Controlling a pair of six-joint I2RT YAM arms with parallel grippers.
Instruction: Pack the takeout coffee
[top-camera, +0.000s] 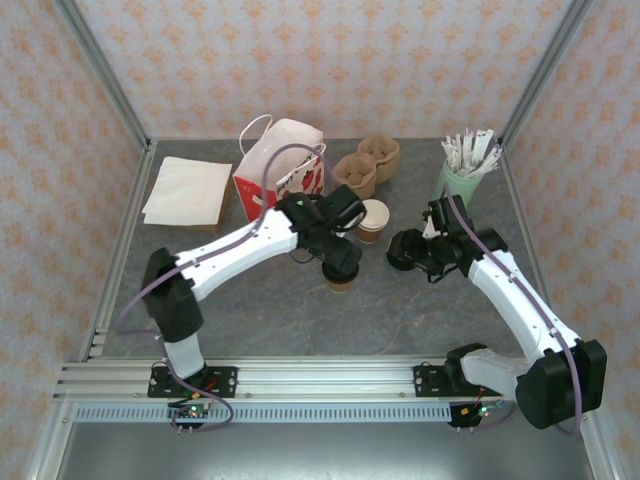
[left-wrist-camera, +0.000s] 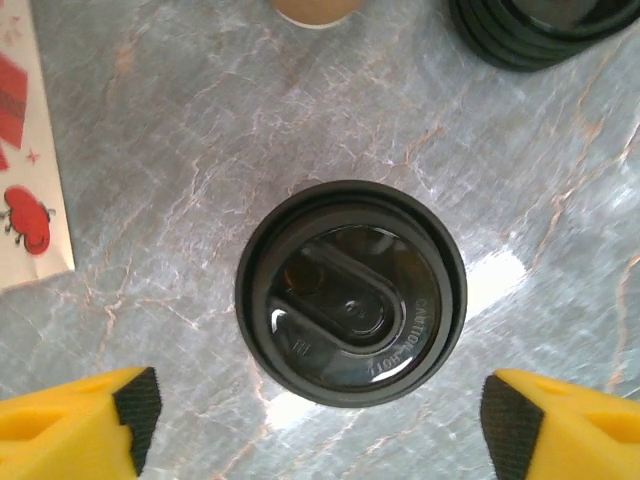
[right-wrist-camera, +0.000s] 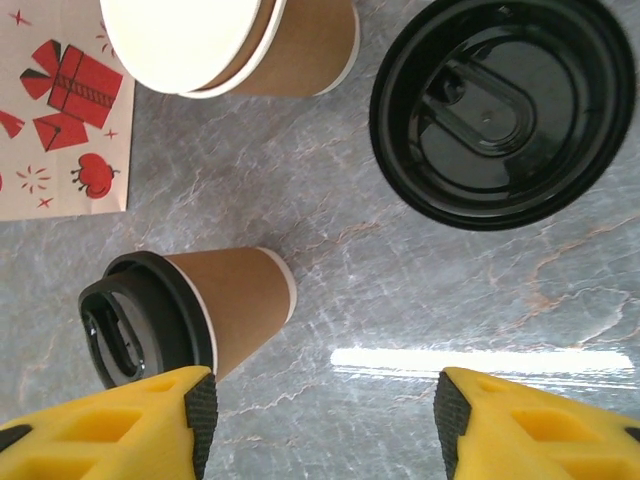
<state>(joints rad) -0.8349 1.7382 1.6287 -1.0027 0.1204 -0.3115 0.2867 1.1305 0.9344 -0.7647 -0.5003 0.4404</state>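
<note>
Left wrist — coffee lid (left-wrist-camera: 350, 290); right wrist — lidded coffee cup and another lid (right-wrist-camera: 245, 300).

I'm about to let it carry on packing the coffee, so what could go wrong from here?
The left gripper hangs open over the lidded cup; a hard squeeze on its paper wall might pop the lid off. The open cup stands close beside it, so the arm swinging toward the bag could knock it over.
</note>
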